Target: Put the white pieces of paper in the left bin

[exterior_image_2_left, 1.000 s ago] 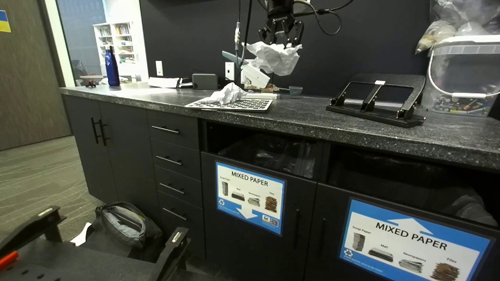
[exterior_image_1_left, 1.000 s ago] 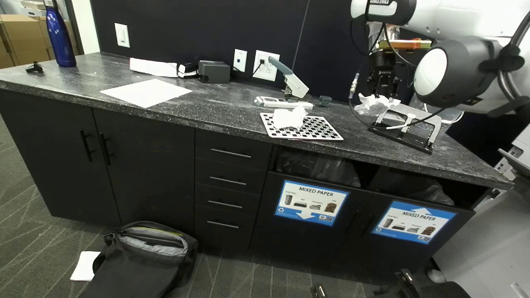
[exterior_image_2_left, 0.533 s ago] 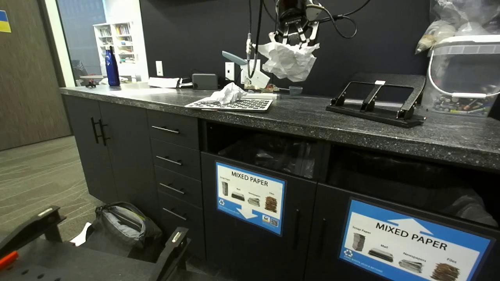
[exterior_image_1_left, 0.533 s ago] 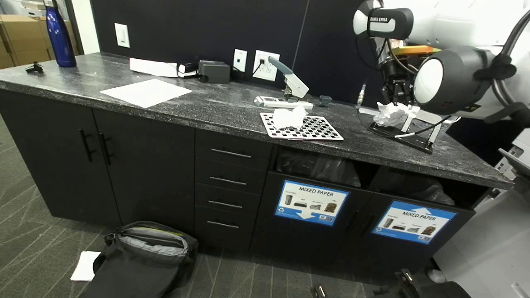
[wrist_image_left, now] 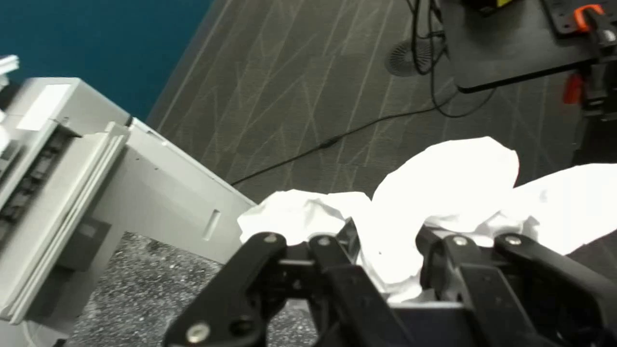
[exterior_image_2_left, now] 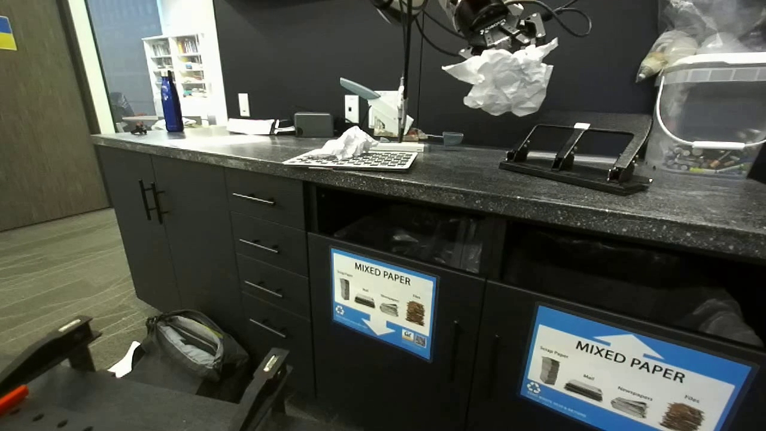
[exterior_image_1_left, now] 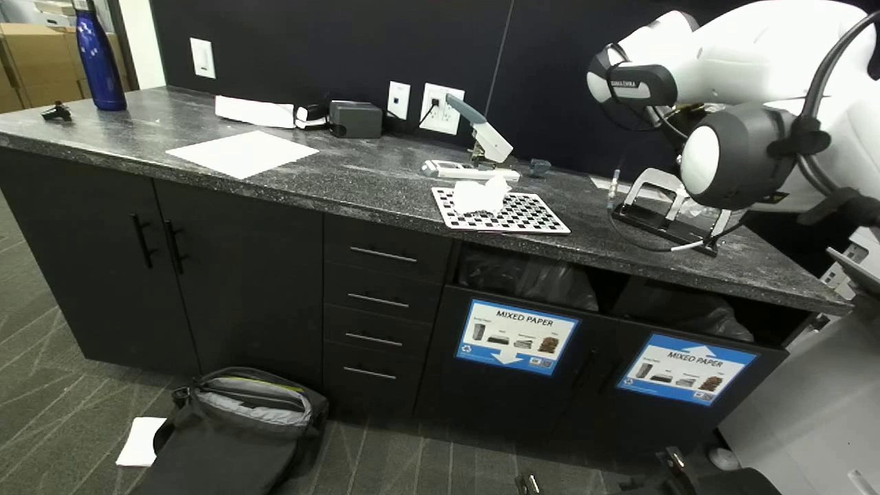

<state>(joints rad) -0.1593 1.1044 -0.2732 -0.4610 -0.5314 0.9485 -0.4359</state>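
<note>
My gripper [wrist_image_left: 388, 241] is pinching a crumpled paper [exterior_image_2_left: 507, 82], jaws drawn nearly together, upper right of an exterior view. I'm reading this as carry; next is likely calling for easing it under the counter [exterior_image_2_left: 467, 167] into the right bin, lower right. Another scrap [exterior_image_2_left: 347, 143] is lying left of centre on a dotted sheet [exterior_image_2_left: 392, 160].

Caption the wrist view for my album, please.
Gripper holding crumpled white paper, with grey patterned floor and a black cable beyond.
</note>
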